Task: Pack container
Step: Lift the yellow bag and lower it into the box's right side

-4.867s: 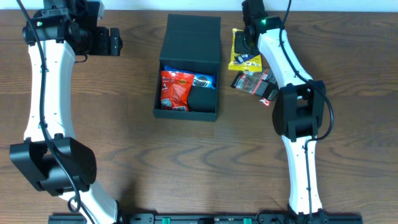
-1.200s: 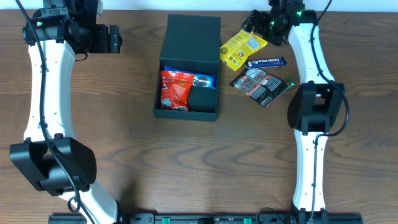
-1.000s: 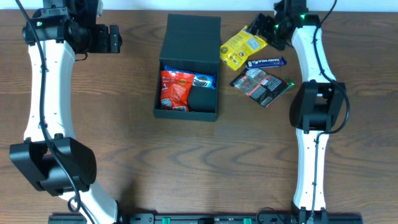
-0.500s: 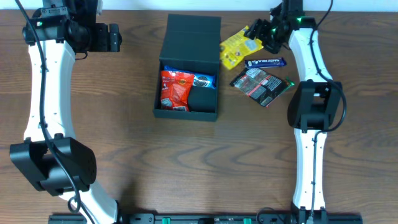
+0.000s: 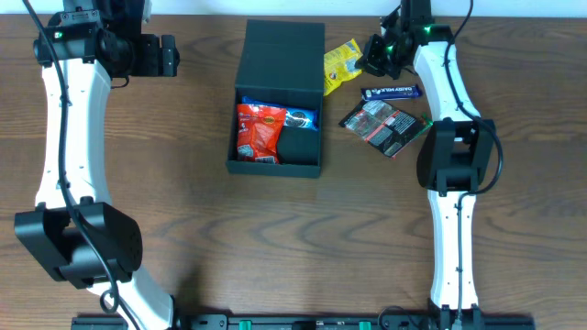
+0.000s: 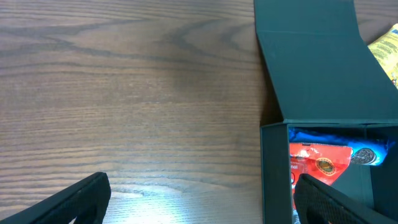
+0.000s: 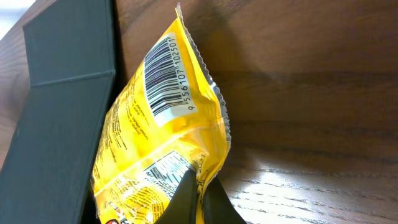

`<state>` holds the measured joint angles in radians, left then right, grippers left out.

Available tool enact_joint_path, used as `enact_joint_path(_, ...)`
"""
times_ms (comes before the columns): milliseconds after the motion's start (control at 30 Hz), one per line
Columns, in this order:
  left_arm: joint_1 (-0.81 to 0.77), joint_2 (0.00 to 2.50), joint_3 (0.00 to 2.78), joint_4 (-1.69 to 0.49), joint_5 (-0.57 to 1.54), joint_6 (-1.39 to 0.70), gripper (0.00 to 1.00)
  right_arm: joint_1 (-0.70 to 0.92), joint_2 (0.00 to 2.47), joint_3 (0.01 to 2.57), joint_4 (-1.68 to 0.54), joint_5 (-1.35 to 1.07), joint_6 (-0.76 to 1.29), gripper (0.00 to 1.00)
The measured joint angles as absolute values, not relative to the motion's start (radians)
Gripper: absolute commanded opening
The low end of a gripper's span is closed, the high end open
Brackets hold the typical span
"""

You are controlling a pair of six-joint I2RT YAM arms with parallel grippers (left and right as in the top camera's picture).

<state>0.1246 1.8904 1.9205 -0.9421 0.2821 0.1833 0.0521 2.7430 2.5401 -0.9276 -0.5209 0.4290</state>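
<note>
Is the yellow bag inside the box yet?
No, the yellow bag is outside the box, pinched by the right gripper.

The left gripper [image 6: 202,202] hangs over bare wooden table [image 6: 124,93], its two dark fingers [image 6: 68,202] poking in at the bottom corners, spread wide with wood grain and the container's left wall between them. To the right sits the container [image 6: 273,168], its flap lid [image 6: 311,62] folded back flat on the wood. Inside, a red packet [image 6: 317,171] lies against the near-left wall with a blue packet [image 6: 336,138] tucked behind it (the print is too small to read). A yellow packet [image 6: 387,53] peeks in at the right edge, beside the lid.
</note>
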Motion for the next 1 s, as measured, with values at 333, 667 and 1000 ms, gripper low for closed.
enact_joint_path(333, 0.125, 1.89, 1.921, -0.942, 0.282, 0.183, 0.95, 0.039, 2.616, 2.54, -0.984, -0.46, 0.302, 0.01)
enact_joint_path(667, 0.125, 1.89, 1.921, -0.942, 0.282, 0.183, 0.95, 0.039, 2.286, 2.576, -1.232, -0.635, 0.006, 0.01)
enact_joint_path(1000, 0.125, 1.891, 1.921, -0.968, 0.282, 0.207, 0.95, 0.168, 2.299, 2.569, -1.578, -0.83, -0.375, 0.01)
